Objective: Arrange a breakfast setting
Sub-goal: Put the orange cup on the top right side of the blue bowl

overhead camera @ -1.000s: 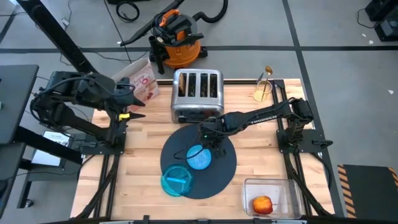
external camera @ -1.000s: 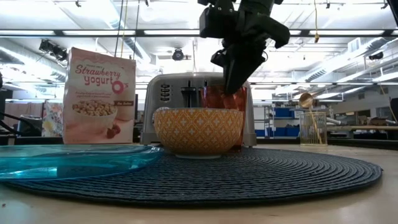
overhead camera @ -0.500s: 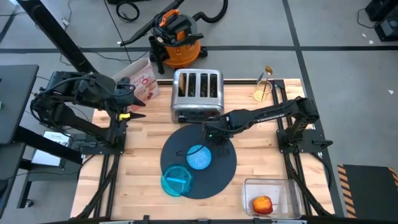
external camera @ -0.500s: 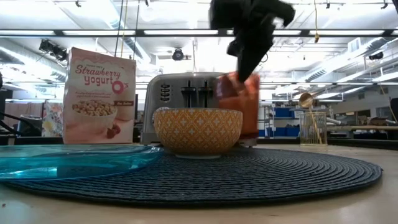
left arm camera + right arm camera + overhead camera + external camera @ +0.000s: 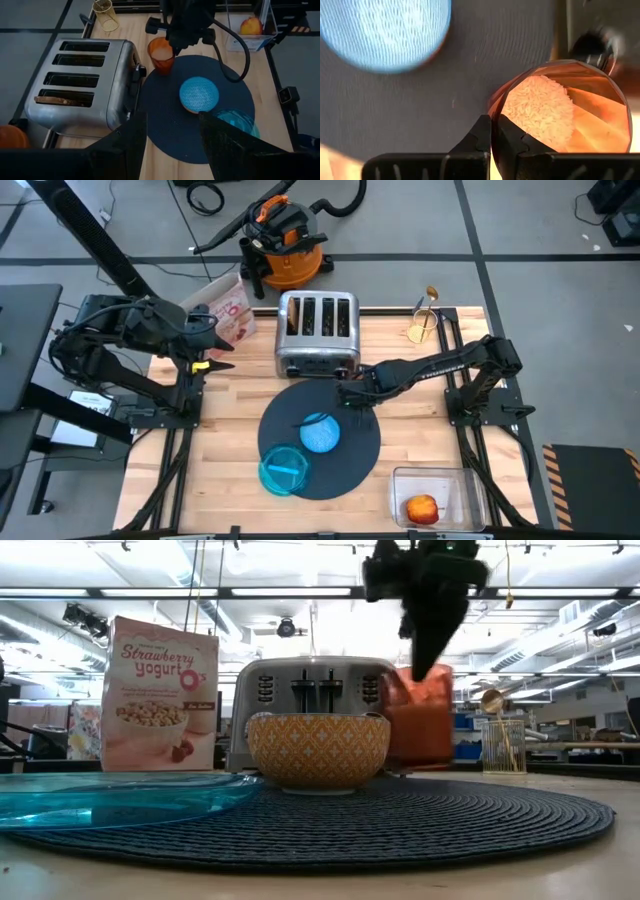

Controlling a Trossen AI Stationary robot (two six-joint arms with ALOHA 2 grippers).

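Grey tiled floor (image 5: 520, 220) with an orange shop vacuum (image 5: 285, 242); ceiling strip lights (image 5: 250, 592).

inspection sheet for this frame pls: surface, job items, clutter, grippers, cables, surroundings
Surface: wooden table, dark round mat on it.
Job's things: blue bowl and blue plate on the mat; copper cup at mat edge; apple in a clear bin.
Clutter: toaster, cereal box, gold holder.
Grippers: right gripper shut on the cup rim; left gripper idle at table's left edge.
Cables: black cable along right arm.
Surroundings: orange shop vacuum.
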